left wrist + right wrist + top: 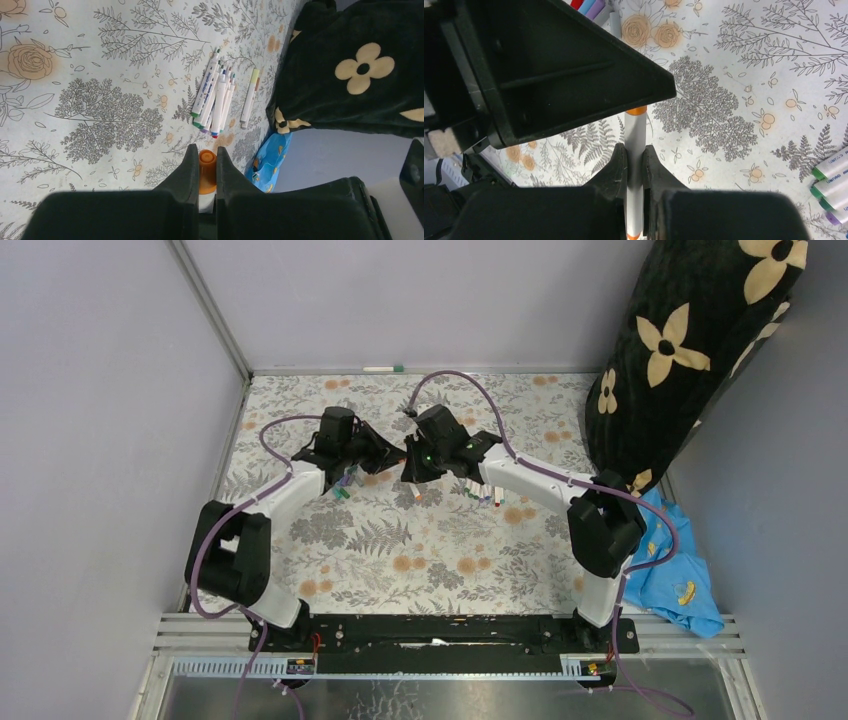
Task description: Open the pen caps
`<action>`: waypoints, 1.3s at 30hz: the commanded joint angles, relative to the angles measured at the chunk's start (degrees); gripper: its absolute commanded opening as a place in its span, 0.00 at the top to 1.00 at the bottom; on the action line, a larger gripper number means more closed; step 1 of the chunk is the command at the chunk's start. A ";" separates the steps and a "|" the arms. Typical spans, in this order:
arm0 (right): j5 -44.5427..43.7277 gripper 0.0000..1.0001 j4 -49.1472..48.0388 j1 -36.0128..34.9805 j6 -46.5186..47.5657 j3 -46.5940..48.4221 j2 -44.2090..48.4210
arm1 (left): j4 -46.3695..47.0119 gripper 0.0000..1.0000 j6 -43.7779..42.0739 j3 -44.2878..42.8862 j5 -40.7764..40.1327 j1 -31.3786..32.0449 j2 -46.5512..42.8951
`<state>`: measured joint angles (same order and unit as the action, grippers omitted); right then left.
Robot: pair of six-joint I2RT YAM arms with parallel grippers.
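A white pen [636, 131] is held in the air between both grippers, above the floral table. My left gripper [207, 152] is shut on its orange pen cap [207, 172], which stands end-on between the fingers with a bit of white barrel below it. My right gripper [635, 149] is shut on the white barrel; an orange band [636, 110] shows where the pen runs under the left gripper's black body [549, 65]. In the top view the left gripper [385, 455] and right gripper [408, 461] meet tip to tip at mid-table.
A bundle of uncapped pens [212, 100] and a single pale-green pen [249, 97] lie on the cloth. Loose pen caps lie under the left arm, and green-ended pens [831, 180] by the right. A black floral cushion [690, 350] and a blue cloth [680, 575] sit at the right.
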<state>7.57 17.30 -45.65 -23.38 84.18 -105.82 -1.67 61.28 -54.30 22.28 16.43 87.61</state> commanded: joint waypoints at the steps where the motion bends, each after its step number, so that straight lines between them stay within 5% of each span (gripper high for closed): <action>1: 1.51 1.00 -3.02 -0.66 -2.55 -4.40 1.30 | 5.25 1.00 3.65 -3.19 -8.46 -2.67 4.79; 19: 1.31 1.00 -19.12 -0.85 -8.48 -26.17 8.00 | 10.03 1.00 12.45 -5.77 -15.58 -6.14 13.15; 39: 3.66 1.00 -25.14 -2.21 -12.84 -33.90 11.52 | 9.10 1.00 -11.00 -10.98 -21.40 -6.27 8.92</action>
<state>5.19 -13.82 -45.78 -33.71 53.54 -97.08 -3.51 55.68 -63.61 15.14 13.61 99.70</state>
